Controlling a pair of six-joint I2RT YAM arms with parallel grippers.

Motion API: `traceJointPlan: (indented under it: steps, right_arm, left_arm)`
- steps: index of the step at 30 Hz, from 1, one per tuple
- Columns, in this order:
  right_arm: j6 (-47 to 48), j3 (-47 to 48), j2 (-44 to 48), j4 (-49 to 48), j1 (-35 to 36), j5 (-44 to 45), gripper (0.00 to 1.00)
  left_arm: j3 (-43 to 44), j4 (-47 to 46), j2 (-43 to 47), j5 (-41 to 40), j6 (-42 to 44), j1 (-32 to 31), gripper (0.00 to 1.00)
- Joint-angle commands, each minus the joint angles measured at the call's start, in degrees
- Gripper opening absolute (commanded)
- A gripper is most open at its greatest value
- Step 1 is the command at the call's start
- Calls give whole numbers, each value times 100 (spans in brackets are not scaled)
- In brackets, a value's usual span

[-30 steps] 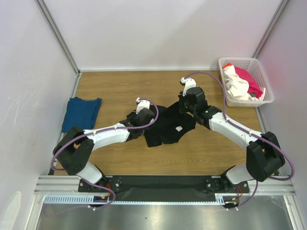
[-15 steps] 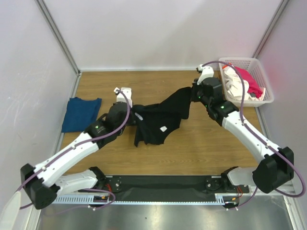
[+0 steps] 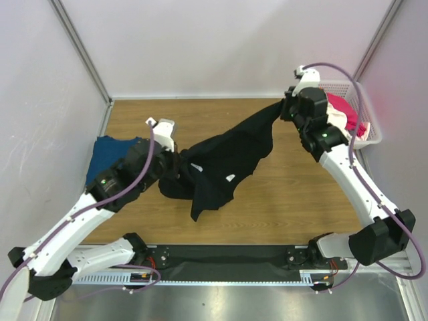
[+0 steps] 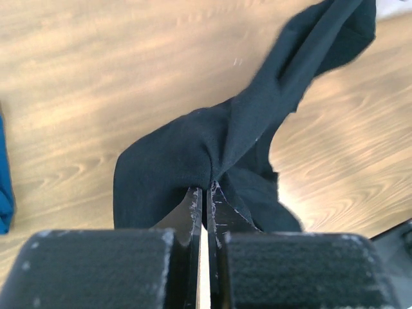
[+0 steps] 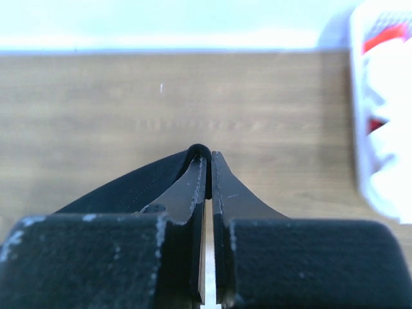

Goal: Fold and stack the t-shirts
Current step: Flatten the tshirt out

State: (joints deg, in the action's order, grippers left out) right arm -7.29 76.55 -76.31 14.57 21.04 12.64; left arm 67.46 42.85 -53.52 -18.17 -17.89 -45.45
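The black t-shirt (image 3: 224, 160) hangs stretched in the air between my two grippers, its lower part drooping toward the table, with a small white tag (image 3: 231, 178) showing. My left gripper (image 3: 175, 167) is shut on its left end; in the left wrist view the gripper (image 4: 206, 188) pinches bunched black cloth (image 4: 257, 122). My right gripper (image 3: 284, 108) is shut on the far right corner, raised near the basket; in the right wrist view the gripper (image 5: 208, 154) holds a folded black edge (image 5: 129, 190). The dark blue t-shirt (image 3: 107, 154) lies flat at the left, partly hidden by my left arm.
The white lattice basket (image 3: 374, 128) stands at the back right holding a pink-red t-shirt (image 3: 342, 112) and white cloth, close behind my right arm; it also shows in the right wrist view as the basket (image 5: 380, 129). Grey walls enclose the wooden table (image 3: 281, 200) on three sides.
Both grippers have lifted and pulled apart with the black t-shirt, the left toward the blue shirt, the right toward the basket. The shirt went from crumpled on the table to stretched out.
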Motion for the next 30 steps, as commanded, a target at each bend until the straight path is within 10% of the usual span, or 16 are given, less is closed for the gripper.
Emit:
traceJointPlan:
  steps: [1, 6, 14, 23, 30]
  right_arm:
    - [280, 614, 239, -165, -152, 379, 0]
    - [421, 887, 433, -112, -161, 161, 0]
    - [298, 1046, -610, 169, -161, -394, 0]
    - [193, 1528, -2711, -279, -170, -535, 0]
    - [237, 2960, -4259, -68, -188, -587, 0]
  left_arm:
    - [295, 233, 245, 145, 110, 72, 1]
    - [-145, -180, 544, 1351, 383, 72, 2]
    - [-198, -189, -456, -204, -301, 150, 5]
    - [-805, -2165, -2092, 806, -435, 1406, 3]
    - [-51, -2589, -3418, 913, 5, 1943, 29]
